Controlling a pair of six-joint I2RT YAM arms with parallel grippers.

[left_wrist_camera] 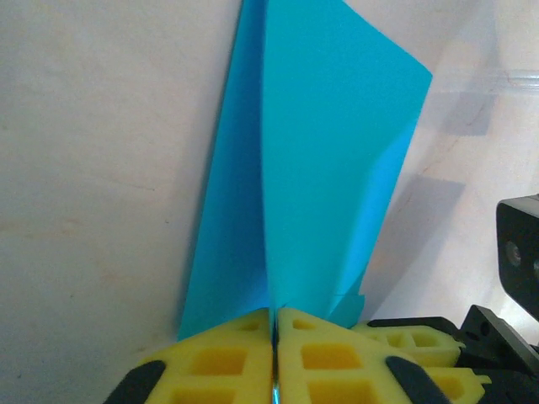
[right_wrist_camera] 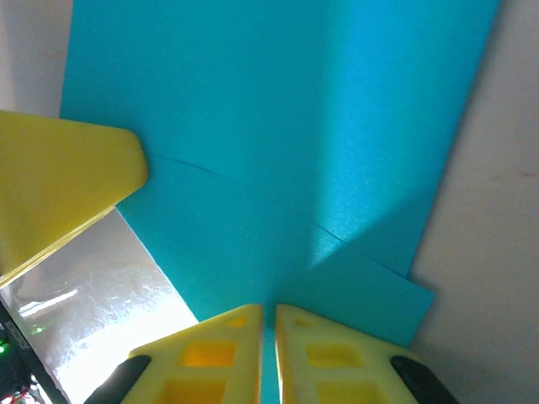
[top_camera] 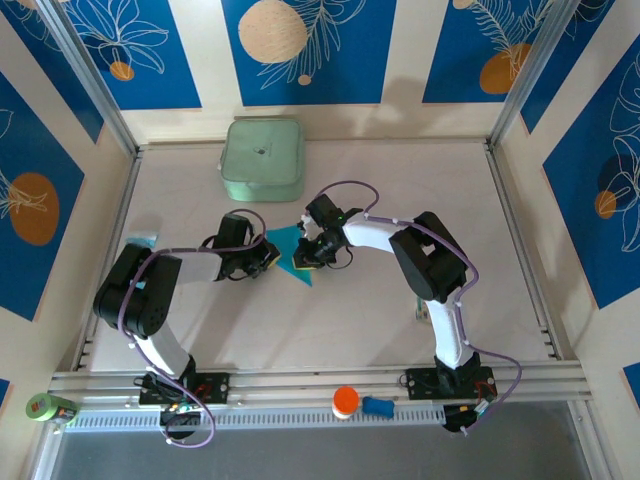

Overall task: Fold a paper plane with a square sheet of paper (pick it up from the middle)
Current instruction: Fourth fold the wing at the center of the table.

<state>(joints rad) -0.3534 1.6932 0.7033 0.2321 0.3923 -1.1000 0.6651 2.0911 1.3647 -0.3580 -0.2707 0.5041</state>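
The square sheet of paper (top_camera: 290, 252) is cyan-blue and folded into a pointed, layered shape at the middle of the table, between the two grippers. My left gripper (top_camera: 266, 259) is at its left end. In the left wrist view its yellow pads (left_wrist_camera: 244, 353) press together on a raised crease of the paper (left_wrist_camera: 328, 160). My right gripper (top_camera: 306, 252) is at the paper's right side. Its pads (right_wrist_camera: 328, 353) stand a thin slit apart with the paper (right_wrist_camera: 278, 126) running between them. A yellow left finger (right_wrist_camera: 59, 181) lies on the paper's edge.
A pale green rounded box (top_camera: 262, 160) stands at the back. On the front rail sit an orange-capped item (top_camera: 345, 401), a small blue piece (top_camera: 378, 406) and a green roll (top_camera: 50, 408). Metal frame rails (top_camera: 110, 250) border the table.
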